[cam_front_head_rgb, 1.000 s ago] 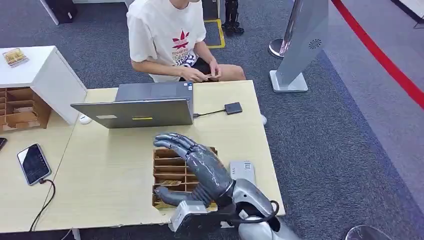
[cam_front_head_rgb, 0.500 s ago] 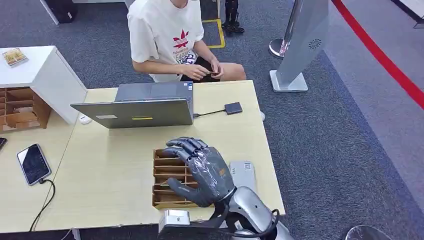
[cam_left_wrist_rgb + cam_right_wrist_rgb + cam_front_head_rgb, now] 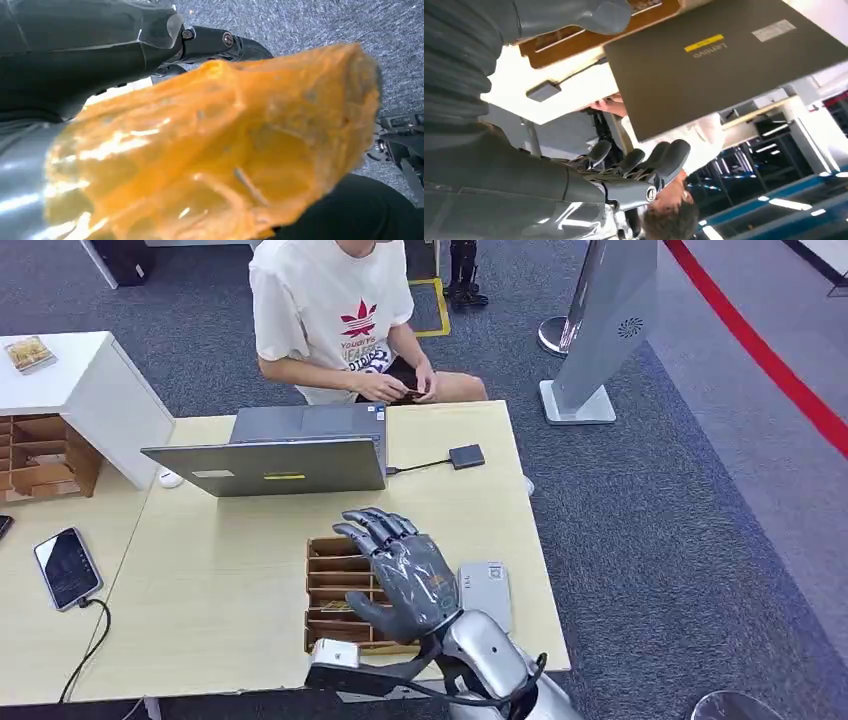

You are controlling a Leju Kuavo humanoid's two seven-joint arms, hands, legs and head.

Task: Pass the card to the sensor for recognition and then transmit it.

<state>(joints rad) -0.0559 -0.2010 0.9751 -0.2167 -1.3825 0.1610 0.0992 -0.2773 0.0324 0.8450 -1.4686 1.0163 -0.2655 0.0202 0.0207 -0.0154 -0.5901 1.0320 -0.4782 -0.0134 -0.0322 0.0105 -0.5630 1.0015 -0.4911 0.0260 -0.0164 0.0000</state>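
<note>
a card [image 3: 338,606] lies in a slot of the wooden card box [image 3: 330,585] at lower centre of the frame, on the surface [image 3: 220,580]. the right hand [image 3: 400,575] hovers over the box, fingers spread, holding nothing; the grey sensor [image 3: 485,590] sits just right of it. the left hand is open.

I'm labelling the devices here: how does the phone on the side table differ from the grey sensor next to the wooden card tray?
The phone is black with a glossy dark screen; the sensor is light grey and matte. The phone has a cable plugged into it; no cable is visible on the sensor. The phone lies askew; the sensor sits square beside the tray. Both lie flat.
</note>
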